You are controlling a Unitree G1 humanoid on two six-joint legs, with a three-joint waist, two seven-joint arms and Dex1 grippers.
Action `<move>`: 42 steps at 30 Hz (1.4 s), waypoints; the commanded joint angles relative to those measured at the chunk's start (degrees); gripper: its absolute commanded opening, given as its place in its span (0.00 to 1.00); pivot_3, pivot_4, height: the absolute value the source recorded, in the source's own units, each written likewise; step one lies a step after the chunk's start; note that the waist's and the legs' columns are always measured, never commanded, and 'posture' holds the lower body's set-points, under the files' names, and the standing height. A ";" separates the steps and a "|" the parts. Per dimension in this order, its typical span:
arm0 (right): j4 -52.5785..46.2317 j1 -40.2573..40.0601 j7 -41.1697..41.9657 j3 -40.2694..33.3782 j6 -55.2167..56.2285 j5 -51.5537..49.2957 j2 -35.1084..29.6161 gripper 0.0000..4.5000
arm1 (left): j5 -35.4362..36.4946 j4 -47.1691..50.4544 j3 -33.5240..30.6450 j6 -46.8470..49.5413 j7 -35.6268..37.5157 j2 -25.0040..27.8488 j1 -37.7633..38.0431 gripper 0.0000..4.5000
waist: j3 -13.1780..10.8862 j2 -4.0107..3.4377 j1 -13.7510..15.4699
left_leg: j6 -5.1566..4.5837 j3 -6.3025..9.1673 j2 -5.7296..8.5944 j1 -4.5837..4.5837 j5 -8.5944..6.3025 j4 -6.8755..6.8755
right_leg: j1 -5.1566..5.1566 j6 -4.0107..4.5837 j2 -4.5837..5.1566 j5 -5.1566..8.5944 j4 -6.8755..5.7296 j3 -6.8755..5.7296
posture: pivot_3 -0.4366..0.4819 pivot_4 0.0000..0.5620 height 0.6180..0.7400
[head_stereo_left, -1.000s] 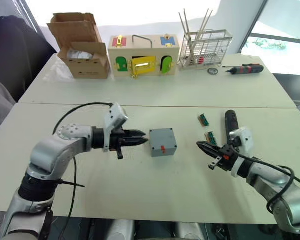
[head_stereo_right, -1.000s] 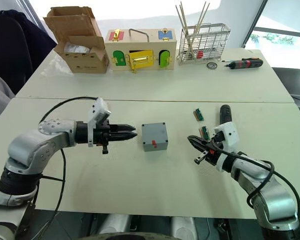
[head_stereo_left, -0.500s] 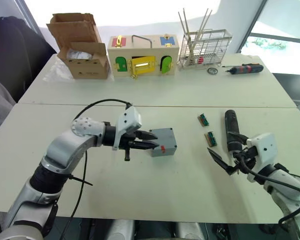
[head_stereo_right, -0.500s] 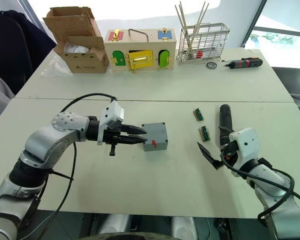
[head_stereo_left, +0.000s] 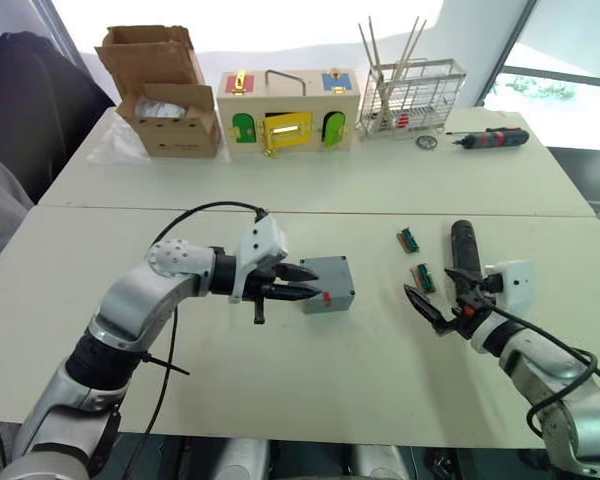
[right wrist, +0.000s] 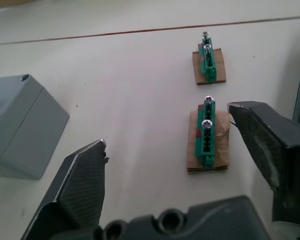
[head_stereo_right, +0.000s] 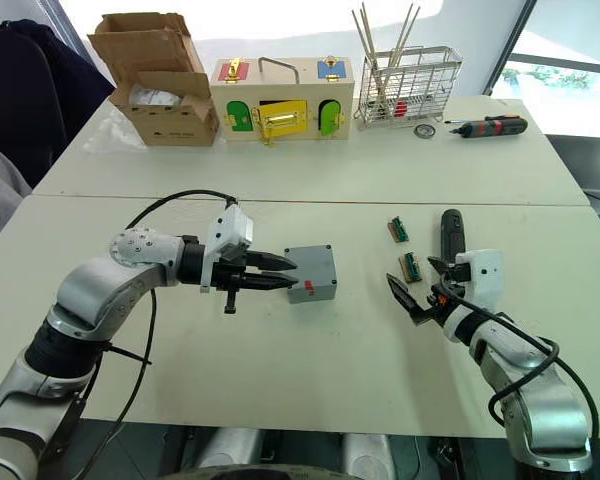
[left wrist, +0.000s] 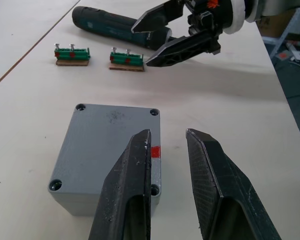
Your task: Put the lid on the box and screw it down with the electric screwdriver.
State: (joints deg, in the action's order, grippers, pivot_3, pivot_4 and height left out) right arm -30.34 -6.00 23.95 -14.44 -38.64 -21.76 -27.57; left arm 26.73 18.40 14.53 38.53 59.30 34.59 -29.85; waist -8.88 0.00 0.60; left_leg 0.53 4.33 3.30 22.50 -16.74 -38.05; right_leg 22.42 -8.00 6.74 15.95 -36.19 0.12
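The grey box (head_stereo_left: 327,283) stands mid-table with the lid (left wrist: 112,137) sitting on top, its corner screw holes showing and a red mark on the side. My left gripper (head_stereo_left: 305,283) points at the box's left side with its tips at the edge. Its fingers (left wrist: 140,165) stand a little apart with nothing between them. The black electric screwdriver (head_stereo_left: 463,255) lies to the right of the box. My right gripper (head_stereo_left: 435,295) is wide open just beside it. Between the right gripper's fingers (right wrist: 80,190) lies a green terminal block (right wrist: 207,142).
A second green terminal block (head_stereo_left: 408,238) lies further back. At the far edge stand a cardboard box (head_stereo_left: 165,95), a wooden box with coloured doors (head_stereo_left: 287,108), a wire basket (head_stereo_left: 410,95) with sticks and a red-and-black screwdriver (head_stereo_left: 492,138).
My left gripper has reached right until its tips are at the box. My right gripper has gone from shut to wide open and shifted toward the electric screwdriver.
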 commanded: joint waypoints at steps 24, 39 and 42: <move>6.09 6.46 -4.89 1.20 -2.31 0.88 1.23 0.19 | -1.23 2.63 -0.65 -0.51 -3.66 0.04 1.50 0.24 | -0.01 -0.01 -0.03 | 0.00 -0.01 0.01 0.00 0.00 0.00 | 0.02 0.00 -0.01 0.00 -0.03 0.00 | 0.48 0.27 0.93; 3.18 6.93 -5.54 0.18 -3.11 -0.48 1.76 0.01 | -2.63 1.85 -0.60 -1.27 -3.68 0.14 1.55 0.24 | -0.01 -0.01 -0.08 | 0.00 -0.01 0.01 0.00 0.00 0.00 | 0.02 0.00 -0.01 0.00 -0.03 -0.01 | 0.48 0.27 0.93; 0.62 7.00 -5.32 -1.31 -4.33 -2.39 1.19 0.01 | -2.68 0.96 -0.94 -1.78 -3.20 0.48 1.50 0.24 | -0.01 -0.02 -0.03 | 0.00 -0.01 0.01 0.00 0.00 0.00 | 0.02 0.00 -0.01 0.00 -0.03 0.00 | 0.48 0.27 0.93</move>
State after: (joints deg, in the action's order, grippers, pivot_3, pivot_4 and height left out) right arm -25.95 0.39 18.46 -13.52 -42.83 -22.56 -25.92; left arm 24.24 19.00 14.56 37.99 55.78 34.76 -27.80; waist -8.89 -0.02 0.57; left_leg 0.53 4.32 3.32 22.50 -16.74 -38.05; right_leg 22.44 -8.00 6.72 15.95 -36.22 0.11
